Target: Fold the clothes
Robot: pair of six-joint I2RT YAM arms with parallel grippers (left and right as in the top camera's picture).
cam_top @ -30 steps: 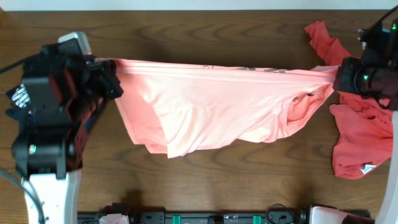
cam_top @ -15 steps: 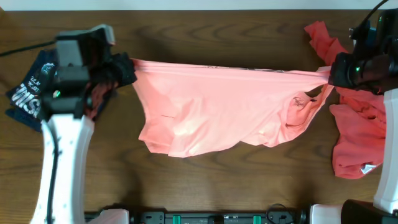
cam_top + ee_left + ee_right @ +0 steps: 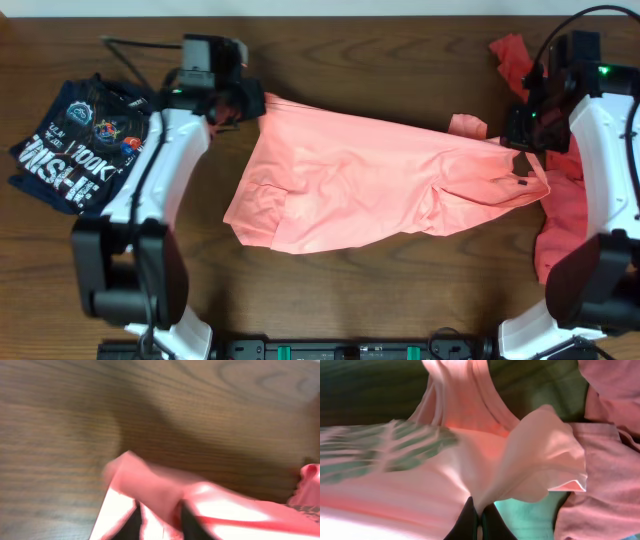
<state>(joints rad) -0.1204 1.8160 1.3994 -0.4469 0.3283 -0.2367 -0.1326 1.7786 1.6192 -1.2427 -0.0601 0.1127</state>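
Note:
A salmon-pink shirt [image 3: 370,185] is spread over the table between both arms. My left gripper [image 3: 252,103] is opening at its upper left corner; in the left wrist view the pink cloth [image 3: 165,495] bunches between the dark fingers [image 3: 159,522]. My right gripper [image 3: 522,140] is shut on the shirt's right edge near a sleeve; in the right wrist view the fingers [image 3: 480,517] pinch the pink cloth [image 3: 470,460]. The shirt's lower edge sags in folds towards the table's front.
A folded dark navy printed shirt [image 3: 75,145] lies at the far left. A red garment [image 3: 575,215] lies crumpled at the right edge, under my right arm; it also shows in the right wrist view [image 3: 610,450]. Bare wood table [image 3: 400,290] lies in front.
My left gripper has moved right and down with the shirt's corner. My right gripper has shifted forward slightly. The shirt is now narrower and slanted, and the navy shirt is uncovered.

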